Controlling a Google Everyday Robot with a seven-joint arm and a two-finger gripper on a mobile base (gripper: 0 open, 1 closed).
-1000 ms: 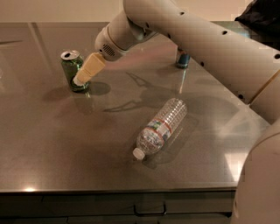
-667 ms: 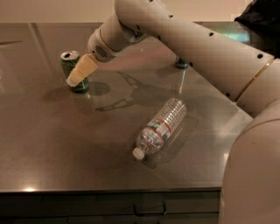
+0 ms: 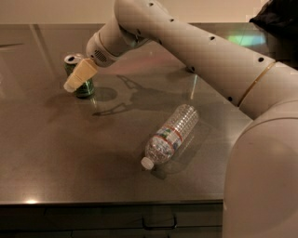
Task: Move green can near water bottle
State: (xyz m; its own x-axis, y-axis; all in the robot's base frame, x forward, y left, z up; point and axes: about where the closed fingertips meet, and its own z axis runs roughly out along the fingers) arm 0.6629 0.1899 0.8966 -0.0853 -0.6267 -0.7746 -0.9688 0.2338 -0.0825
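Gripper (image 3: 74, 82) sits at the far left of the table (image 3: 56, 153), its cream-coloured tip angled down and to the left, directly in front of the green can (image 3: 86, 88) and covering most of the can's side. Whether it is apart, together or clamped on the can cannot be told from this angle. The can stands upright, with its silver top showing just above the gripper and a patch of green showing below. The white arm (image 3: 195, 46) comes in from the right, runs high across the back of the table, bends at a rounded joint and slopes down to the wrist just above the can. The robot's bulky white body (image 3: 263, 176) fills the lower right corner. The water bottle (image 3: 171, 135) lies on its side near the middle of the table, well apart from the can. Its white cap (image 3: 147, 163) points toward the front edge and its red-edged label band wraps the middle. The table is a dull brown-grey metal surface that reflects soft light and carries the arm's shadow. A drawer handle (image 3: 158, 225) shows under the front edge, a pale wall (image 3: 46, 11) runs along the back, and a dark shape (image 3: 279, 18) sits in the top right corner.
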